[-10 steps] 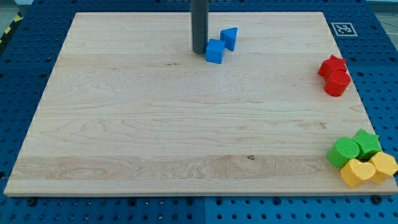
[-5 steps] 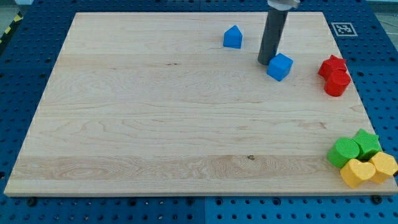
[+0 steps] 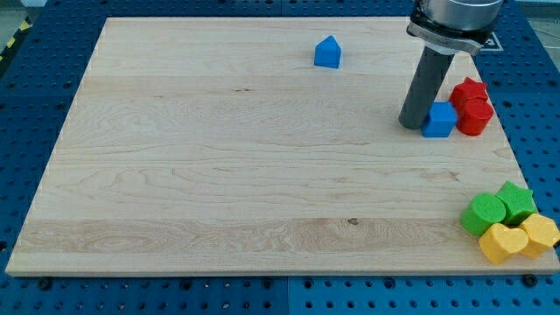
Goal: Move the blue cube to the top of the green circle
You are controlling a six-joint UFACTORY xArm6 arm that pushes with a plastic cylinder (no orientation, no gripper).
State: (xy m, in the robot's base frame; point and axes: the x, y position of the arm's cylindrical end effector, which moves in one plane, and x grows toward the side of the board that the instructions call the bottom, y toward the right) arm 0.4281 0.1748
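The blue cube (image 3: 440,120) lies at the view's right, touching the red cylinder (image 3: 475,116) on its right side. My tip (image 3: 411,124) stands against the cube's left side. The green circle (image 3: 483,214) lies at the view's lower right, well below the cube, in a cluster of blocks.
A red star (image 3: 469,91) sits just above the red cylinder. A green star (image 3: 516,202), a yellow heart (image 3: 501,243) and a yellow block (image 3: 540,234) crowd around the green circle. A blue house-shaped block (image 3: 327,52) lies near the view's top.
My tip has pushed the blue cube to the right and down, away from the blue house-shaped block, until it reached the red cylinder.
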